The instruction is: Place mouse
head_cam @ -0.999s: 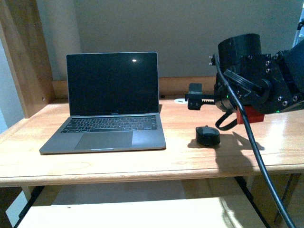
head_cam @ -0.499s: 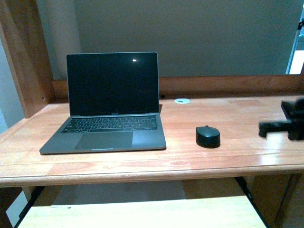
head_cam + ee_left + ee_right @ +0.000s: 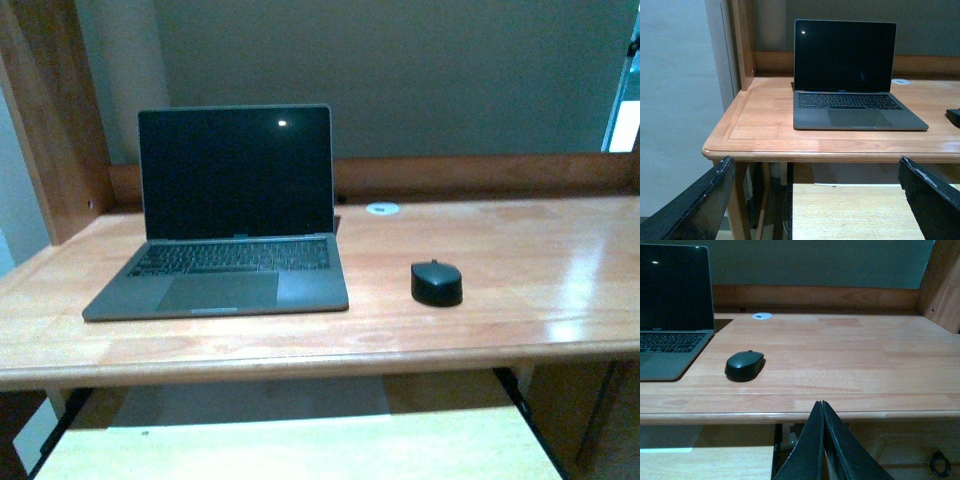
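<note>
No legible text, brand, number or sign is present in any view. The laptop (image 3: pixel 225 225) carries a small mark on the bezel below its dark screen, centre left of the front frame, too small to read. Its key legends are likewise unresolved. The mouse (image 3: pixel 437 283) shows no marking.

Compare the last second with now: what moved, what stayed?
The right arm, a second ago over the desk well right of the mouse, pulled away rightward and out of the front view. Its pincer is now shut, empty, below the desk edge. Mouse and laptop stayed put.
</note>
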Action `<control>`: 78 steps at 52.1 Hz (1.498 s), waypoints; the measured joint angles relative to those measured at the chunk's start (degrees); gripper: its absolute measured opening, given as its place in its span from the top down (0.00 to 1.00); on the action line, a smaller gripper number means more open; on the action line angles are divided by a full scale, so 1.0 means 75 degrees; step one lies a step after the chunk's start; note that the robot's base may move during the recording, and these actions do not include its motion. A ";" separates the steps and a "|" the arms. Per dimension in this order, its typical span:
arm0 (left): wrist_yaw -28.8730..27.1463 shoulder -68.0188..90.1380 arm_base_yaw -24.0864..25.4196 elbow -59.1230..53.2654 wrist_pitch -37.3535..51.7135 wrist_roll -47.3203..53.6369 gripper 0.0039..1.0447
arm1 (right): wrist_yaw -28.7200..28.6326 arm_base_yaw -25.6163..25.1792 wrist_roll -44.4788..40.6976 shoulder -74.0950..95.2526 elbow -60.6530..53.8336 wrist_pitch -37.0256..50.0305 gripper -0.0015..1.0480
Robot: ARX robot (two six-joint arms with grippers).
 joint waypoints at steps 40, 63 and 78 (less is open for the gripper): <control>-0.0006 0.0000 0.0000 0.0000 -0.0003 0.0000 0.06 | -0.0020 0.0003 0.0000 -0.5365 -0.0979 -0.4214 0.98; -0.0006 0.0000 0.0000 0.0000 -0.0003 0.0000 0.06 | -0.0020 0.0003 0.0000 -0.7041 -0.0979 -0.5834 0.98; -0.0006 0.0000 0.0000 0.0000 -0.0003 0.0000 0.06 | -0.0020 0.0003 0.0000 -0.7769 -0.0979 -0.6551 0.98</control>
